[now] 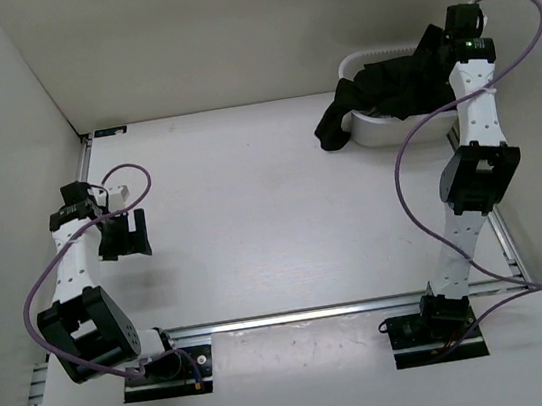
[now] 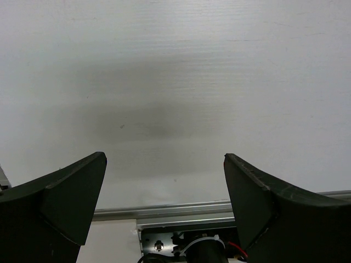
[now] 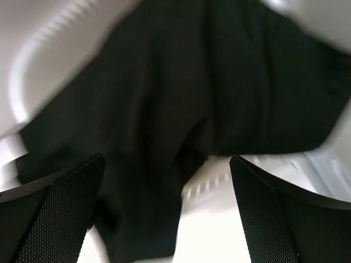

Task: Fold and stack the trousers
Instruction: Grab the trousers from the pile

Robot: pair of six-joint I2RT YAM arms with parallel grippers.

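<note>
Bare tabletop point(image 1: 253, 216) gives passage across the middle; the basket point(image 1: 379, 133), draped with trousers point(image 1: 391, 85), blocks the far-right corner.

Black trousers point(image 3: 181, 93) heaped in white basket point(image 3: 38, 55), fingers point(image 3: 60, 213) spread wide above

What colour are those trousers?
The trousers are plain black; the right wrist view shows them best.
</note>
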